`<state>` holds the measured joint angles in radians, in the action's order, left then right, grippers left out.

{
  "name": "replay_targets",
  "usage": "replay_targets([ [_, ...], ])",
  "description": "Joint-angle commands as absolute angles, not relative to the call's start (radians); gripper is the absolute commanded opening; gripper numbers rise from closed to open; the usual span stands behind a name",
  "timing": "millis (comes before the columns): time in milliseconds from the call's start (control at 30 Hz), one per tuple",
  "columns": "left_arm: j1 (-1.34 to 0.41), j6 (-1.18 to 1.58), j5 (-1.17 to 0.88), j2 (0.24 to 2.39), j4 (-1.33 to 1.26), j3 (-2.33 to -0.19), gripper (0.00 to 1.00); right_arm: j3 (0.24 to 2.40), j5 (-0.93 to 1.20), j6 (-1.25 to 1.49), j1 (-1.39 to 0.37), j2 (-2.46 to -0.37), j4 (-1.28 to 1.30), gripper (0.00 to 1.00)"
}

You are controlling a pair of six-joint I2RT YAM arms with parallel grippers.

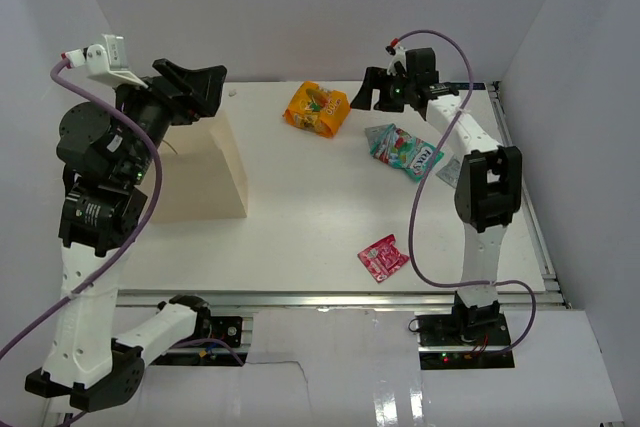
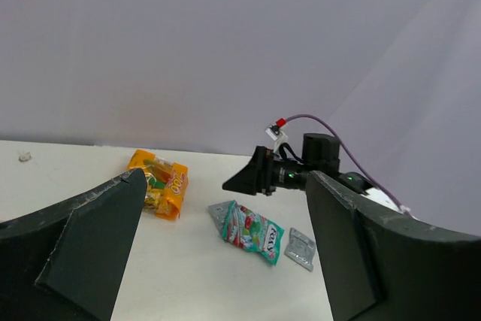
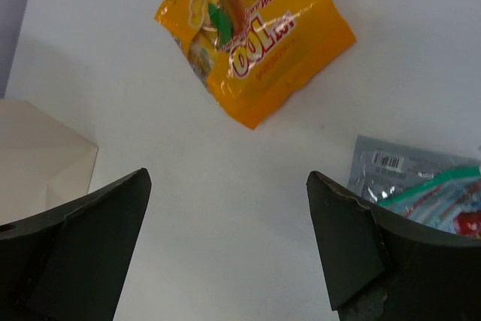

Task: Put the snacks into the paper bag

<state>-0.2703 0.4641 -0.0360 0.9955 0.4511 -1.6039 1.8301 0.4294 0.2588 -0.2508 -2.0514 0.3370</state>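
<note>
The tan paper bag (image 1: 205, 172) stands at the left, and my left gripper (image 1: 208, 94) hovers over its top, open and empty. On the table lie an orange-yellow packet (image 1: 316, 108), a teal-green packet (image 1: 405, 151), a silver-grey packet (image 1: 449, 171) beside it, and a small red-pink packet (image 1: 383, 256) nearer the front. My right gripper (image 1: 368, 97) hangs open and empty just right of the orange packet (image 3: 255, 35), above bare table. The teal packet (image 3: 443, 197) lies partly on a second silver packet (image 3: 391, 167). A corner of the bag (image 3: 37, 155) shows at the left of the right wrist view.
White walls close in the table on the left, back and right. A metal rail (image 1: 330, 297) runs along the table's near edge by the arm bases. A small white scrap (image 2: 25, 157) lies near the back wall.
</note>
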Motion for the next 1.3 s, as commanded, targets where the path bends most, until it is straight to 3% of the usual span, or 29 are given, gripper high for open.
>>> replay_targets([
  [0, -0.267, 0.454, -0.075, 0.977, 0.468, -1.611, 0.98, 1.965, 0.469, 0.351, -0.242, -2.166, 0.233, 0.9],
  [267, -0.267, 0.474, -0.051, 0.962, 0.465, -1.565, 0.98, 2.059, 0.514, 0.546, -0.242, -2.344, 0.023, 0.9],
  [533, -0.267, 0.489, -0.072, 0.997, 0.442, -1.532, 0.98, 2.154, 0.396, 0.646, -0.308, -2.468, -0.028, 0.95],
  [900, -0.267, 0.488, -0.048, 0.991, 0.434, -1.505, 0.98, 2.115, 0.313, 0.661, -0.336, -2.526, -0.025, 1.0],
  [1100, -0.267, 0.497, -0.072, 1.012, 0.425, -1.5, 0.98, 2.137, 0.282, 0.621, -0.356, -2.571, -0.026, 0.89],
  [1267, -0.267, 0.503, -0.068, 1.008, 0.426, -1.502, 0.98, 2.148, 0.27, 0.595, -0.357, -2.595, -0.034, 0.61],
])
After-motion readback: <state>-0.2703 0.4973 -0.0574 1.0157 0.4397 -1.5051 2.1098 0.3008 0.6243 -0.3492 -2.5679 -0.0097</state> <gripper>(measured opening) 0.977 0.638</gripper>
